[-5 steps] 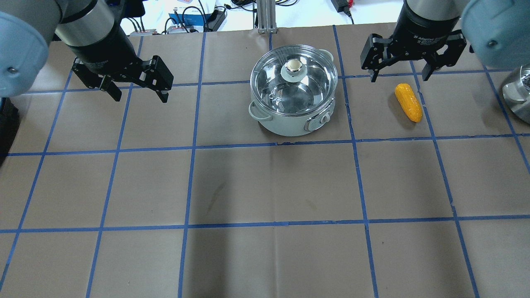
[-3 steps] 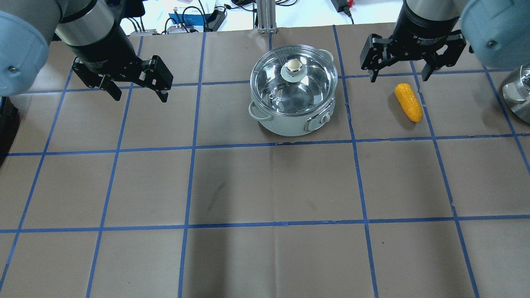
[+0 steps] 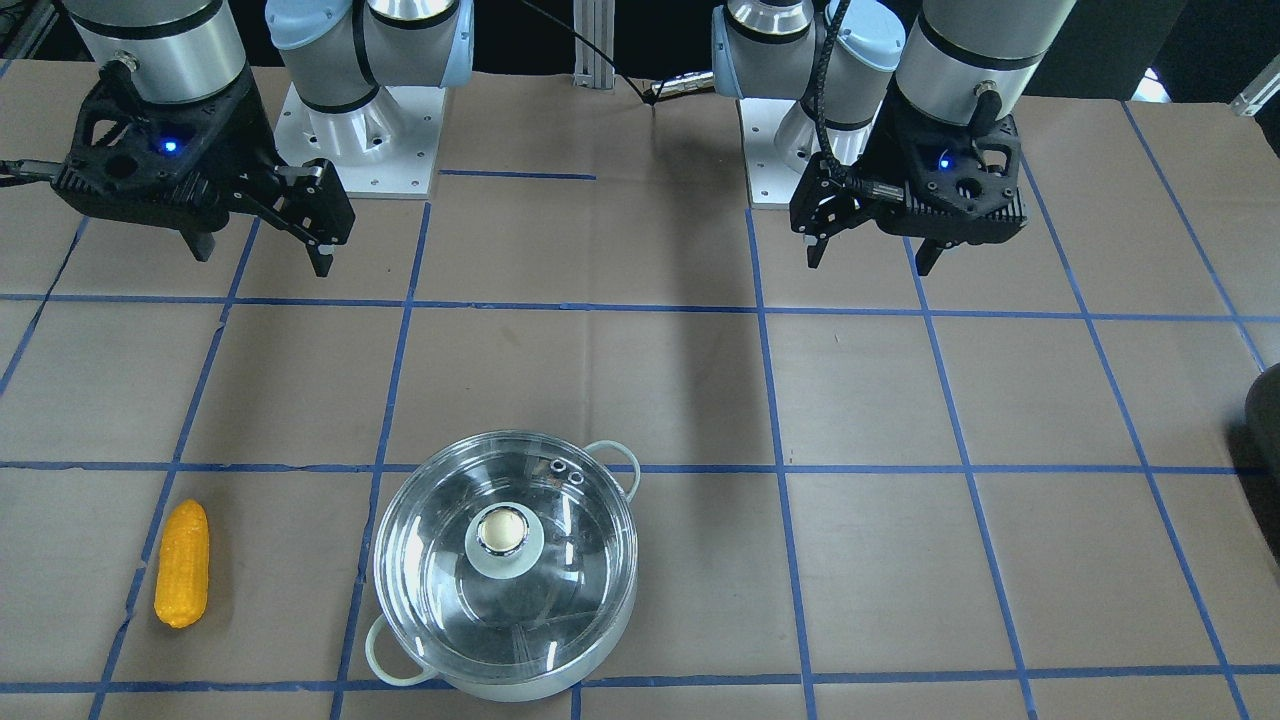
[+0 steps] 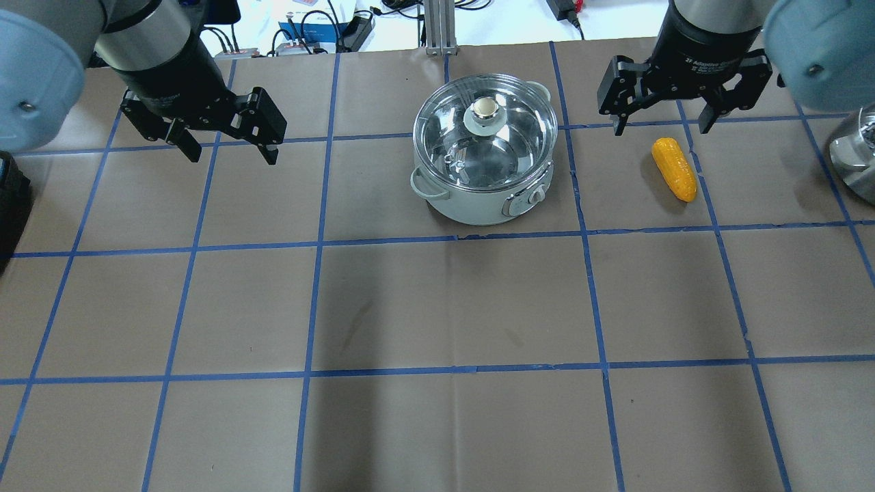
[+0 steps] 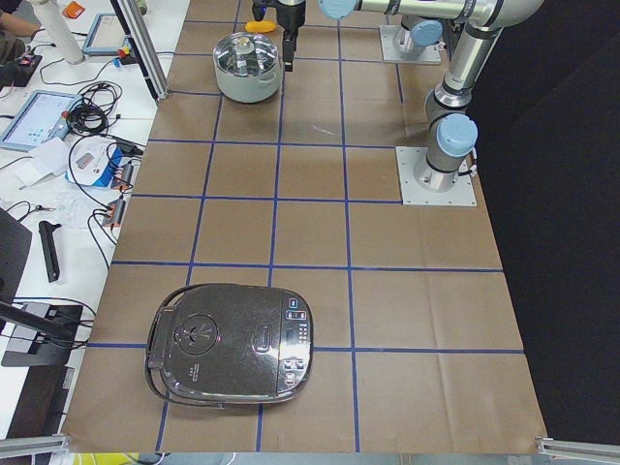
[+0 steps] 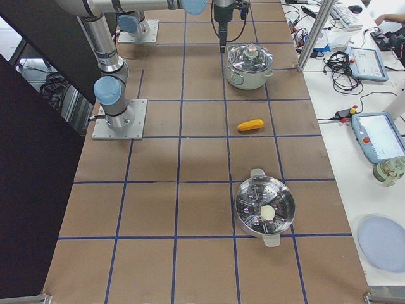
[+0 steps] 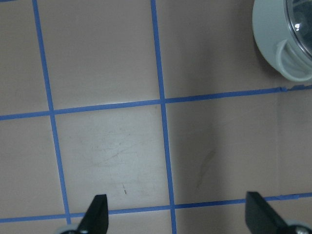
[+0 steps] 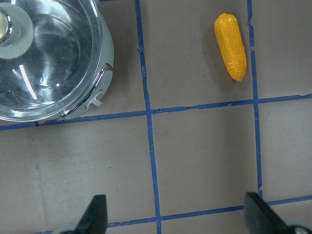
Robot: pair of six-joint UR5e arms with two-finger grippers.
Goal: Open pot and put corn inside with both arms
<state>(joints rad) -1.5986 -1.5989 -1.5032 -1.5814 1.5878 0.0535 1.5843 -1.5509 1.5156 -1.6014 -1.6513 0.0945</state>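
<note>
Glass-lidded round steel pot [image 4: 478,208], bumpy yellow corn [image 4: 674,169] nearby; left gripper [image 4: 232,157], right gripper [image 4: 660,129] both spread.

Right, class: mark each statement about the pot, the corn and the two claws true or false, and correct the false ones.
1. The lid sits on the pot. True.
2. The corn lies nearer the right claw than the left claw. True.
3. The corn is inside the pot. False: it lies on the table beside the pot.
4. The left claw grips the lid. False: it hangs open, away from the pot, touching nothing.
5. Both claws are open and empty. True.
</note>
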